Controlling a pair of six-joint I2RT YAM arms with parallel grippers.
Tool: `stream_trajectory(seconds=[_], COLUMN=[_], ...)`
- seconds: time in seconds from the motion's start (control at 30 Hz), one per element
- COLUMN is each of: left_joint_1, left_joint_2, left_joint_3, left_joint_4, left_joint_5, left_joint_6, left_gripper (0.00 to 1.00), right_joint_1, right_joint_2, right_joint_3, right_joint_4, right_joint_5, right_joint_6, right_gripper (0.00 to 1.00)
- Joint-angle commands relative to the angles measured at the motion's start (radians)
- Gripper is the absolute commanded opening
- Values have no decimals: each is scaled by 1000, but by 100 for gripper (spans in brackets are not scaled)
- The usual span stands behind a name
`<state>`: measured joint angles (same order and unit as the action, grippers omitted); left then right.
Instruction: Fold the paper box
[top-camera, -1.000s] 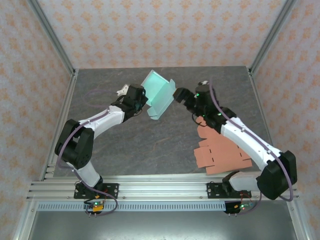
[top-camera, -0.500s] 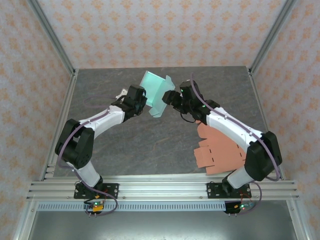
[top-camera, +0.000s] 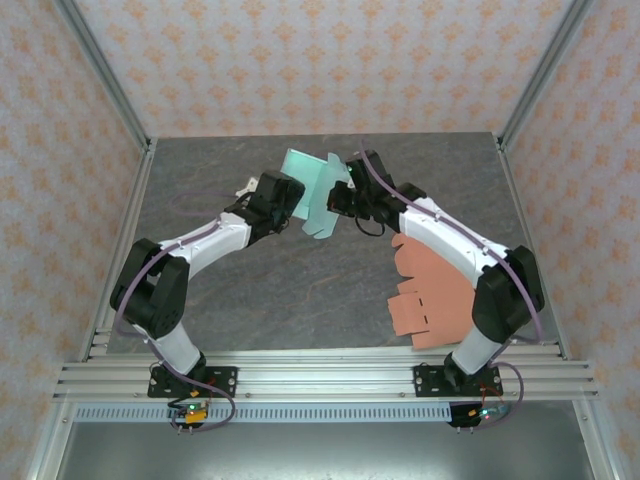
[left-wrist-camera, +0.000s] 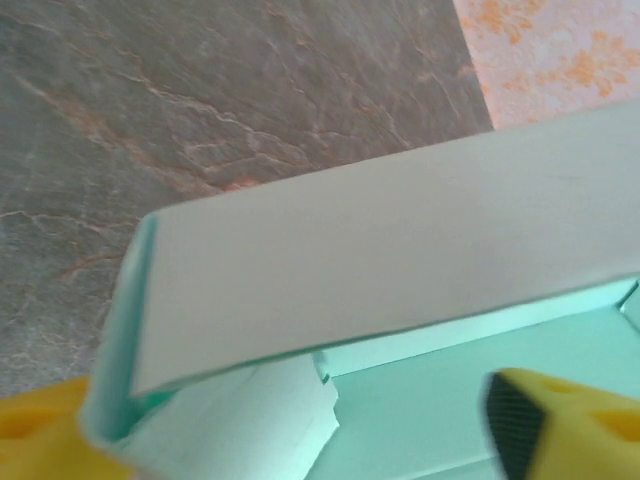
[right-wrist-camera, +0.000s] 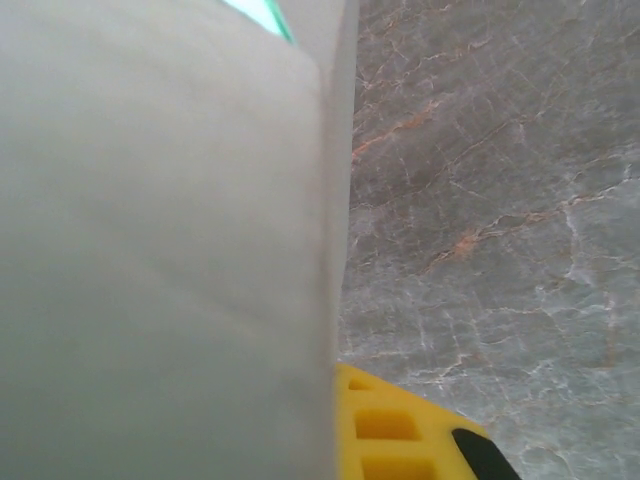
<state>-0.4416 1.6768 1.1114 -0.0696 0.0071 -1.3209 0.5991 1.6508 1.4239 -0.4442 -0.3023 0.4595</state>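
Grey marbled table (top-camera: 300, 290), flat orange cardboard cutout (top-camera: 440, 298), orange-patterned walls (top-camera: 320, 60)

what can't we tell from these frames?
- Grip of the left pincer: too small in the top view, and the left wrist view's edge cuts off its yellow fingers.
- Closure of the right pincer: in the right wrist view the teal folded paper box covers one finger.
- Full outline of the flat orange cardboard cutout: the right arm crosses it in the top view.

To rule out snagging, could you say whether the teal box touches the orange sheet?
Apart: top view shows grey table between the teal box and the orange sheet.
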Motion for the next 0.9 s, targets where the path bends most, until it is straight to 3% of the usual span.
stream_trajectory(seconds=[0.0, 0.2, 0.33, 0.43, 0.5, 0.57, 0.67, 0.77, 0.87], left_joint_1=[-5, -2, 32, 70, 73, 95, 97, 96, 96], left_joint_2=[-108, -276, -367, -384, -355, -300, -231, -210, -232], left_joint_3=[-63, -107, -149, -149, -89, -44, 2, -19, -74], left_joint_4=[59, -89, -108, -24, -103, -83, -90, -43, 20], left_joint_5=[26, 4, -39, 20, -2, 212, 452, 640, 726], left_joint_6=[84, 226, 339, 492, 546, 688, 779, 781, 780], left_gripper=[100, 100, 100, 100, 100, 100, 100, 98, 95], right_joint_1=[-36, -87, -93, -96, -98, -104, -136, -160, -180], right_joint_2=[16, 74, 42, -3, -22, -32, -50, -72, -75], right_joint_3=[114, 282, 273, 228, 209, 198, 172, 136, 119], right_joint_4=[-168, -420, -437, -421, -436, -448, -436, -397, -401], right_joint_5=[27, 84, 101, 64, 35, 11, -63, -106, -158], right_joint_6=[-248, -649, -876, -1060, -1186, -1282, -1386, -1439, -1483], right_gripper=[0, 0, 0, 0, 0, 0, 0, 0, 0])
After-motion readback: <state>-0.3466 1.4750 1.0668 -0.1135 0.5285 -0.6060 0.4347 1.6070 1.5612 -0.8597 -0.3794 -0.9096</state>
